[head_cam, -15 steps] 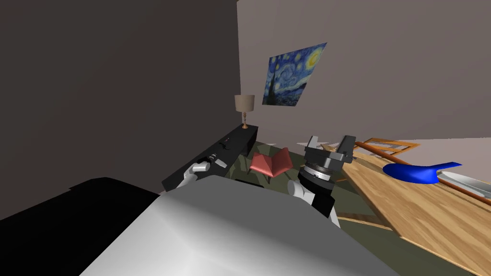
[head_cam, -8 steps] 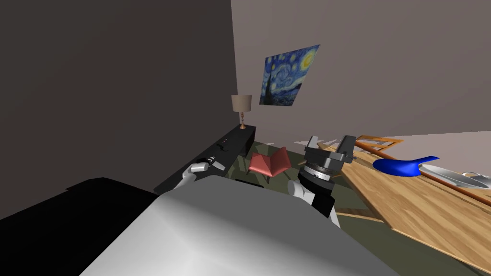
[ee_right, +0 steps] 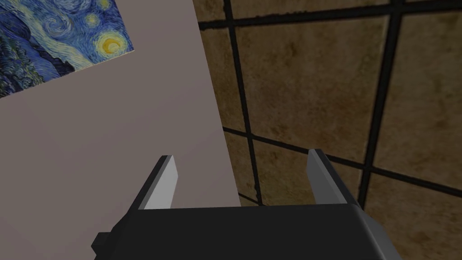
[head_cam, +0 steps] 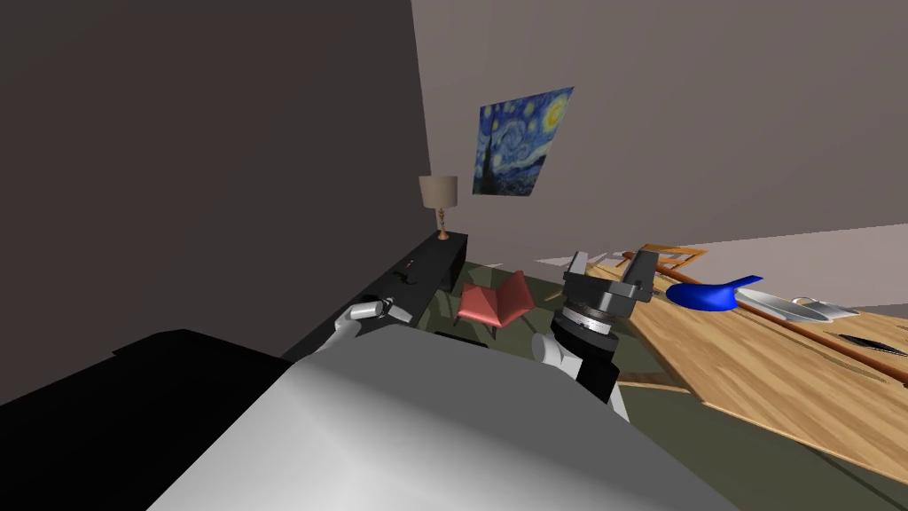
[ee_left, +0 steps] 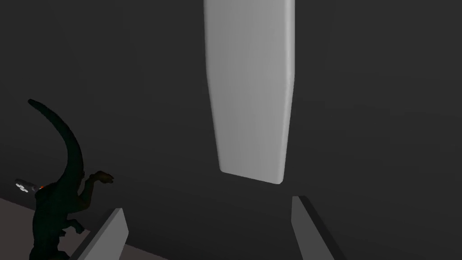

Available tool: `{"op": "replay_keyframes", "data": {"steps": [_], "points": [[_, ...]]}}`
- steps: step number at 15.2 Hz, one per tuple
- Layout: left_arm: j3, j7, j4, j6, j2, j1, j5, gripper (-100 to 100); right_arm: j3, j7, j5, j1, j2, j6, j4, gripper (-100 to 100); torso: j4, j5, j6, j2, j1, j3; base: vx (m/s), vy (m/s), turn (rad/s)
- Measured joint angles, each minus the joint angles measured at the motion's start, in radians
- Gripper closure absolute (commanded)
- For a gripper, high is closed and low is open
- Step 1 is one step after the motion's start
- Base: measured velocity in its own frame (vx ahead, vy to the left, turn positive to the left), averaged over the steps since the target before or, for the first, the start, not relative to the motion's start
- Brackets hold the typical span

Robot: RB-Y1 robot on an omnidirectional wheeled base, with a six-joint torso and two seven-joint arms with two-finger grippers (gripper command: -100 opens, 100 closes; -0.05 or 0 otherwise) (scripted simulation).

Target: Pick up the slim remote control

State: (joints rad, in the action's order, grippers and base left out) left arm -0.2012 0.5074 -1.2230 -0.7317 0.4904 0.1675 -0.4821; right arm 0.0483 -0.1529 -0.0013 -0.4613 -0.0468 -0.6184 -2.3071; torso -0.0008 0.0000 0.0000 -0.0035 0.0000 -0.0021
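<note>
The slim remote (ee_left: 250,90) is a long, flat, light grey slab lying on the dark console table (head_cam: 434,266) along the left wall. In the left wrist view its near end lies just past my fingertips, a little toward one finger. My left gripper (ee_left: 207,204) is open above the dark top, with nothing between its fingers. In the head view the left gripper (head_cam: 395,310) hovers over the near part of that table. My right gripper (head_cam: 611,263) is raised in front of me, open and empty, and its open fingers (ee_right: 168,174) show in the right wrist view.
A dark dinosaur figure (ee_left: 58,189) stands on the console beside my left hand, with a small grey item with a red dot (ee_left: 26,186) behind it. A lamp (head_cam: 438,200) stands at the console's far end. A red chair (head_cam: 495,302) and a wooden table (head_cam: 754,364) lie to the right.
My head view has swung, so the lamp, painting and wooden table slide left in the picture. The left hand stays over the dark console, and both grippers stay open.
</note>
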Motion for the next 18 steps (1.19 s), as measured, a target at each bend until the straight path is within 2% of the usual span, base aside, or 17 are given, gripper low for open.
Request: {"op": "replay_keyframes", "data": {"steps": [2,6,10,13,16,18], "points": [[-0.005,0.019,0.049,-0.036,0.005,-0.018,-0.015,-100,0.000,0.000,0.000,0.000,0.000,0.000,0.000,0,0.000,0.000,0.000,-0.001,0.000,0.000,0.048,0.017,-0.073],[-0.014,0.039,0.089,-0.101,0.009,-0.025,-0.030,-100,0.000,0.000,0.000,0.000,0.000,0.000,0.000,0,0.000,0.000,0.000,0.000,0.000,0.000,0.041,0.016,-0.104],[-0.022,0.068,0.156,-0.164,0.011,-0.045,-0.051,-100,0.000,0.000,0.000,0.000,0.000,0.000,0.000,0,0.000,0.000,0.000,0.000,0.000,0.000,0.046,0.020,-0.094],[-0.028,0.076,0.163,-0.223,0.006,-0.033,-0.060,-100,0.000,0.000,0.000,0.000,0.000,0.000,0.000,0,0.000,0.000,0.000,-0.001,-0.001,0.000,0.055,0.013,-0.098],[-0.029,0.096,0.223,-0.257,0.002,-0.052,-0.075,-100,0.000,0.000,0.000,0.000,0.000,0.000,0.000,0,0.000,0.000,0.000,-0.001,-0.001,-0.001,0.058,0.014,-0.083],[-0.028,0.099,0.226,-0.276,-0.007,-0.045,-0.077,-100,0.000,0.000,0.000,0.000,0.000,0.000,0.000,0,0.000,0.000,0.000,0.000,-0.001,0.000,0.013,0.021,-0.086]]}}
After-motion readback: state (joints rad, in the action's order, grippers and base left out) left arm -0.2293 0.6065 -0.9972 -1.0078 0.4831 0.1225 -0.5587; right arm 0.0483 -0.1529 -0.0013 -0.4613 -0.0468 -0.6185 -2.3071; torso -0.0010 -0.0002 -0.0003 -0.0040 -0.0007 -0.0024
